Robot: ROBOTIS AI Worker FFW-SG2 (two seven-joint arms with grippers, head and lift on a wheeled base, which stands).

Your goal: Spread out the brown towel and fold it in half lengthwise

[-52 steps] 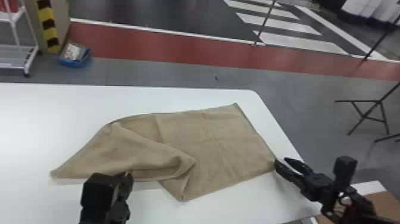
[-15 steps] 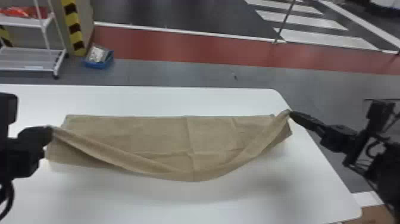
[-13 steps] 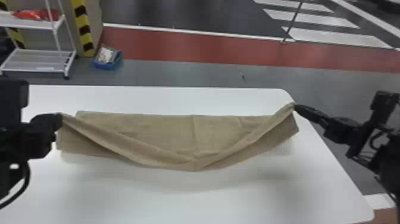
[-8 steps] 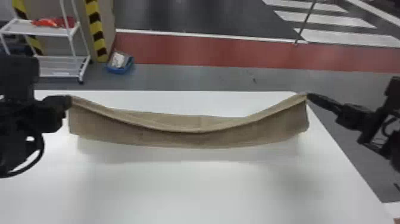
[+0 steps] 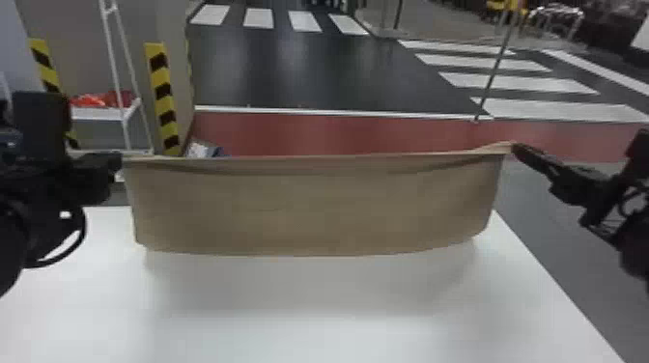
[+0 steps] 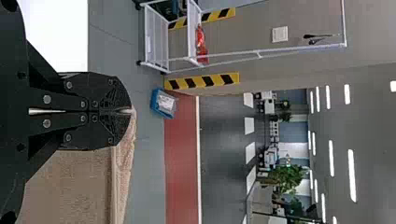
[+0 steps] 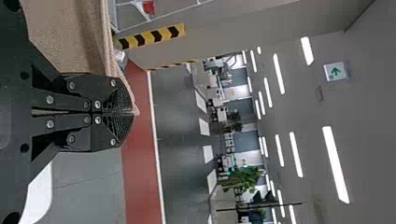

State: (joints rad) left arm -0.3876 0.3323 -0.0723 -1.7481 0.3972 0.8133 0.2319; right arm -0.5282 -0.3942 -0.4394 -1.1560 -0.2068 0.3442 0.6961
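In the head view, the brown towel (image 5: 314,207) is held up above the table (image 5: 314,309), between the left claw (image 5: 117,165) and the right claw (image 5: 516,147). Its long axis is run from left to right, across the robot's front. The upper long edge is drawn nearly straight, with a slight rise at the right end, while the lower long edge is bowed downward. Its short sides are hung down from the two claws, and its broad face is turned toward the camera. Whether the table is touched by the lower edge cannot be told. Beyond it, a red floor strip (image 5: 309,132) and a white shelf rack (image 5: 104,115) are seen.

In the left wrist view, the left claw (image 6: 125,110) is seen pressed together on a pinch of the towel, close to its upper corner. A narrow folded strip can be made out along the upper edge, and the weave is shown close up. A blue bin (image 6: 156,100) with a package (image 6: 166,103) in it is seen on the floor, and ceiling lights (image 6: 351,175) are seen overhead.

In the right wrist view, the right claw (image 7: 128,113) is likewise closed, with the other upper corner pinched at its tips and a small bit of cloth left protruding. A green-and-white sign (image 7: 335,71) and a leafy plant (image 7: 243,178) are also shown.
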